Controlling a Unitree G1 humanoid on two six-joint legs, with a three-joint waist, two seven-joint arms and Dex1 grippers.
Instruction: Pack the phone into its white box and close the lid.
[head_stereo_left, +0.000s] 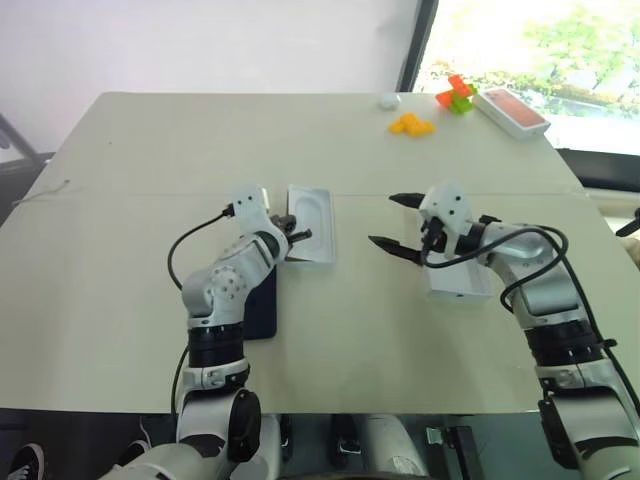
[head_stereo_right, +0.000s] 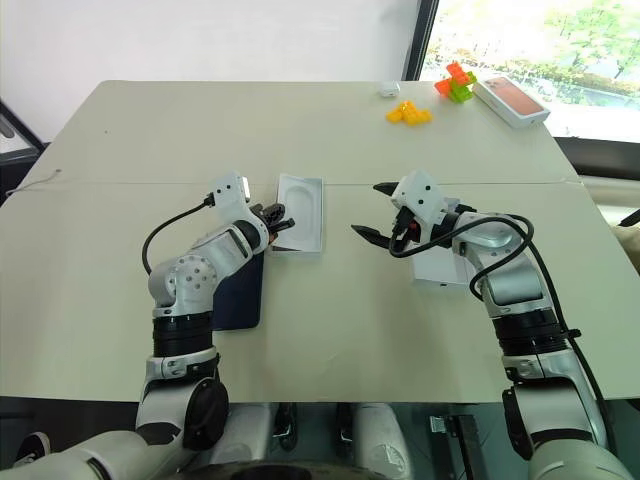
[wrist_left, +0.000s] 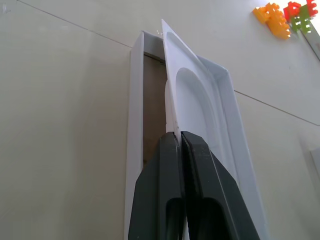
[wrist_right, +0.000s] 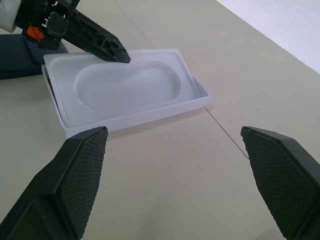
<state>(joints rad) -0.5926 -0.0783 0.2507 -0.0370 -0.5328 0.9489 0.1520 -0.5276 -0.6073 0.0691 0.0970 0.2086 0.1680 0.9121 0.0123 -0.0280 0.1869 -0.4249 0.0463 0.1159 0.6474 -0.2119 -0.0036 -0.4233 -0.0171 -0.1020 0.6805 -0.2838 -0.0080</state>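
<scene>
Our left end effector (wrist_left: 177, 137) pinches the insert (wrist_left: 192, 107), tilted in the white box (wrist_left: 136, 100); we should lower it flat. Right end effector (head_stereo_left: 398, 221) is spread. The phone (head_stereo_right: 235, 290) lies beside the box on the worktop (head_stereo_left: 150, 150).

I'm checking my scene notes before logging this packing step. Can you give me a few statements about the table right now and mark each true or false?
1. The left end effector is shut on the flat white insert. True.
2. The insert lies flat inside the white box. False: one edge is tilted up, showing the brownish floor.
3. The right end effector is shut. False: its fingers stand wide apart, holding nothing.
4. The phone is already in the white box. False: it lies on the table beside the left arm.
5. Orange blocks sit at the table's far side. True.
</scene>
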